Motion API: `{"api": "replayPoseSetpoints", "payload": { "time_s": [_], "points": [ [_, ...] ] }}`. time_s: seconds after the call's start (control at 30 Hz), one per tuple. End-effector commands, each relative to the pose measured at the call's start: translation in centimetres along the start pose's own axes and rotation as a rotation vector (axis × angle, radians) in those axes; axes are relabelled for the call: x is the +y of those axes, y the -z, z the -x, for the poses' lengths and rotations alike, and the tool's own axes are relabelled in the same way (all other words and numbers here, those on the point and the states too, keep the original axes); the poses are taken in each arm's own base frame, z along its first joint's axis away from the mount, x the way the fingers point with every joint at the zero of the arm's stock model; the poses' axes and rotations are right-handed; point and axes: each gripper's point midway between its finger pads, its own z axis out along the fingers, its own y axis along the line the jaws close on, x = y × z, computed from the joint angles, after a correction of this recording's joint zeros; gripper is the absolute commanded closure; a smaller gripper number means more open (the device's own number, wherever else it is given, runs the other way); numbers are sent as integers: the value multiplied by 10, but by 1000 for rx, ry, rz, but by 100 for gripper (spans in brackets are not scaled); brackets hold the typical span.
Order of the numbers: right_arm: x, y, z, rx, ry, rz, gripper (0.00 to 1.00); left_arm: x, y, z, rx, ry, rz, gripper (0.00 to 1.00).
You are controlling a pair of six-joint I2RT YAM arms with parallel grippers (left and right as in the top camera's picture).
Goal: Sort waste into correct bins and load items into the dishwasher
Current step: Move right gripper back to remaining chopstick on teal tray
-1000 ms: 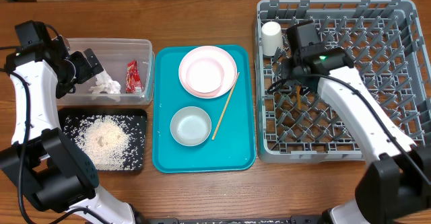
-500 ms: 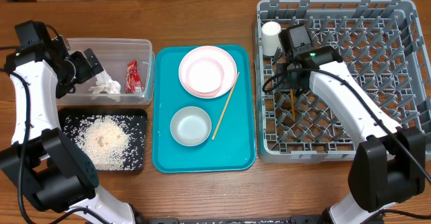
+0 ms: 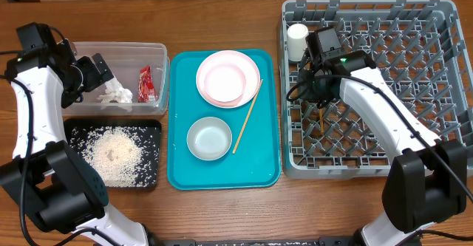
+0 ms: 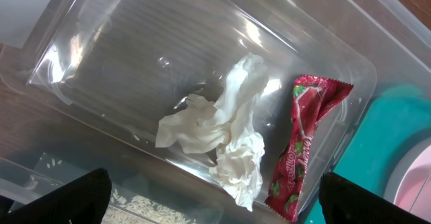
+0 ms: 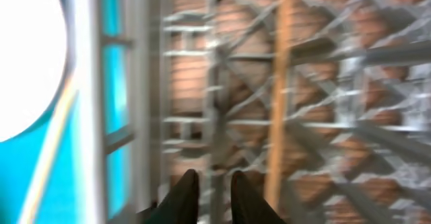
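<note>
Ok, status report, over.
Left jaws wide open over tub, empty. Right jaws barely parted over rack, empty. One chopstick in rack, other on tray. Nothing in the way.

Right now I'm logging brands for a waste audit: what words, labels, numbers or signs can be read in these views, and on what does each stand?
Small red snack wrapper, lying in the clear rectangular plastic tub: white lettering runs along its length, but it is too blurred and tilted to read.
No other word, label, number or sign shows in any view.
</note>
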Motion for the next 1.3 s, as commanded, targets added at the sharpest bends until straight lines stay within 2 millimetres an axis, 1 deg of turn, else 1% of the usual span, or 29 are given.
{"api": "replayPoseSetpoints", "payload": {
  "time_s": [0.0,0.07,0.27,0.4,0.57,0.67,0.73,0.8,0.83,0.87,0.9,0.93,1.03,1.13,1.27],
  "points": [
    [31,7,-1,29,-17,189,80,-8,16,7,-44,-36,-6,0],
    [40,9,-2,40,-16,239,78,-8,16,7,-44,-36,-6,0],
    [53,13,-5,60,-14,319,76,-8,16,7,-44,-36,-6,0],
    [65,22,-2,62,-10,388,76,-8,16,7,-44,-36,-6,0],
    [90,37,-1,79,-16,537,61,-8,16,7,-44,-37,-6,0],
    [99,40,-5,118,-99,555,55,-8,16,7,-44,-37,-6,0],
    [107,40,-9,136,-113,558,50,-8,16,7,-44,-36,-6,0],
    [118,41,-16,147,-86,564,42,-8,16,7,-44,-37,-6,0],
    [124,42,-20,155,-71,568,35,-8,16,7,-44,-37,-6,0],
    [135,43,-27,168,-41,574,28,-8,16,7,-44,-37,-6,0],
    [139,43,-30,172,-30,576,16,-8,16,7,-44,-37,-6,0],
    [146,44,-34,178,-12,581,0,-8,16,7,-44,-37,-6,0],
    [165,47,-47,191,41,594,0,-8,16,7,-44,-37,-6,0],
    [181,50,-55,190,88,612,0,-8,16,7,-44,-37,-6,0],
    [194,52,-65,200,127,622,1,-8,16,7,-44,-37,-6,0]
  ]
}}
